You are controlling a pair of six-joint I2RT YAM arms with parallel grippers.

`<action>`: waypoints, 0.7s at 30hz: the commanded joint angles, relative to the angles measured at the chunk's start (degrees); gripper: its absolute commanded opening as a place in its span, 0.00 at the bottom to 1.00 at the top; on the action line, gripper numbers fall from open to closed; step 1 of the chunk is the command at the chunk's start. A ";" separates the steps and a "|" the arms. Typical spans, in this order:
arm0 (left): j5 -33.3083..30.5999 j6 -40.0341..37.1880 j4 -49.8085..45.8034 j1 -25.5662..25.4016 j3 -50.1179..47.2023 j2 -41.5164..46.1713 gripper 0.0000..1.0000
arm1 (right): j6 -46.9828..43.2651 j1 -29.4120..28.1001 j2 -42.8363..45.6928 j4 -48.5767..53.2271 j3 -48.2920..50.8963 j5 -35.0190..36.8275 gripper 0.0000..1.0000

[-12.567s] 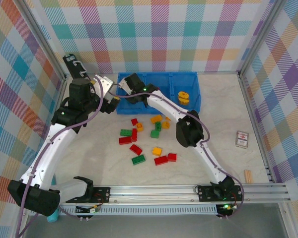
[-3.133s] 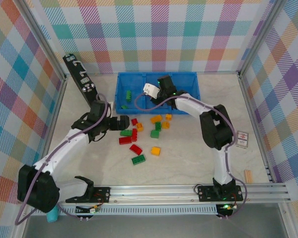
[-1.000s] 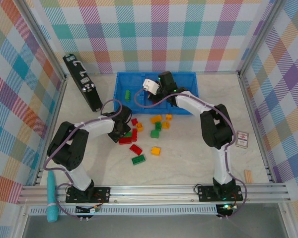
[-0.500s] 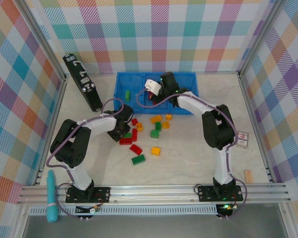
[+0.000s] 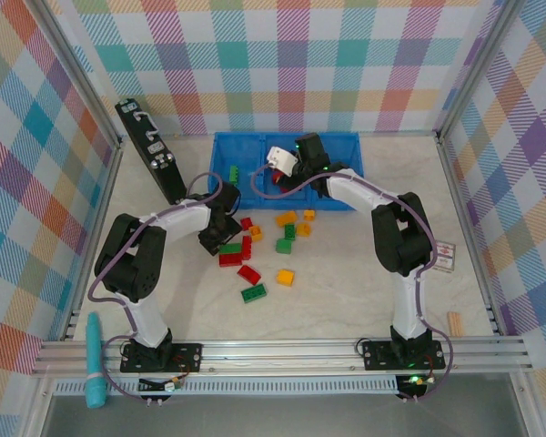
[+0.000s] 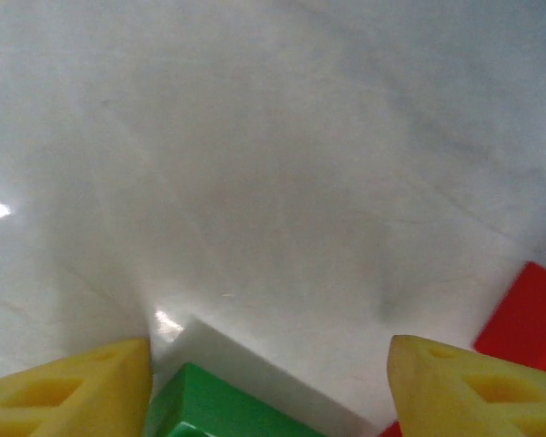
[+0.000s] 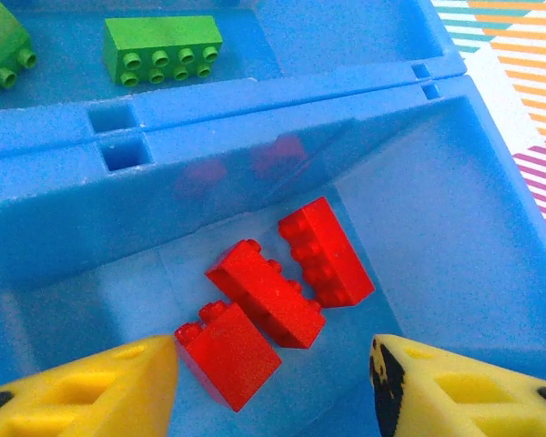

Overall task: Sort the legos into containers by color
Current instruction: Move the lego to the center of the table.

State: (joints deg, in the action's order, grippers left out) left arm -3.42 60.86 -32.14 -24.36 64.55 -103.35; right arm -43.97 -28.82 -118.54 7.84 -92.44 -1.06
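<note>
Legos (image 5: 249, 274) in red, green and orange lie loose on the counter (image 5: 364, 291), just in front of the blue tray (image 5: 337, 138). From above, the left pincer (image 5: 222, 238) is down at the left edge of the pile, right at a green brick (image 5: 230, 248) whose long side runs roughly left to right. A red brick (image 5: 229, 259) sits close against that one on the near side. The right pincer (image 5: 280, 173) hangs over the tray's middle compartment, well apart from the loose pile, so the left arm is plainly the nearer one for this brick. Another green piece (image 5: 234, 173) lies in the tray's left compartment, beyond the left pincer toward the back wall; that looks like where the green brick belongs.

At the left wrist, the yellow fingertips (image 6: 73, 391) are spread. The green brick sits between them at the bottom edge, closer to the left finger, with bare counter showing before the right one. Too little of it shows here to judge its long axis. The grip is not yet made.

At the right wrist, the fingers are spread with nothing between them. Three red bricks (image 7: 264, 291) lie below in one compartment, and two green bricks (image 7: 164, 47) lie past the dividing wall.
</note>
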 commanded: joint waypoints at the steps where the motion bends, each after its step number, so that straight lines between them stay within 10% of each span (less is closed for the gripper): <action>1: 4.39 0.66 10.03 -1.70 0.59 -0.30 0.70 | -0.33 0.52 2.88 0.57 0.15 -0.52 0.59; 21: 3.51 3.50 -0.41 -8.01 -2.06 6.91 0.76 | -0.60 0.96 4.46 1.52 1.54 -1.32 0.61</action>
State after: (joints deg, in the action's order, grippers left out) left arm -0.45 63.66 -28.49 -31.38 63.40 -98.17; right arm -44.18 -28.16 -116.99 8.84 -91.57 -1.10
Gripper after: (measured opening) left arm 0.754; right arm 0.607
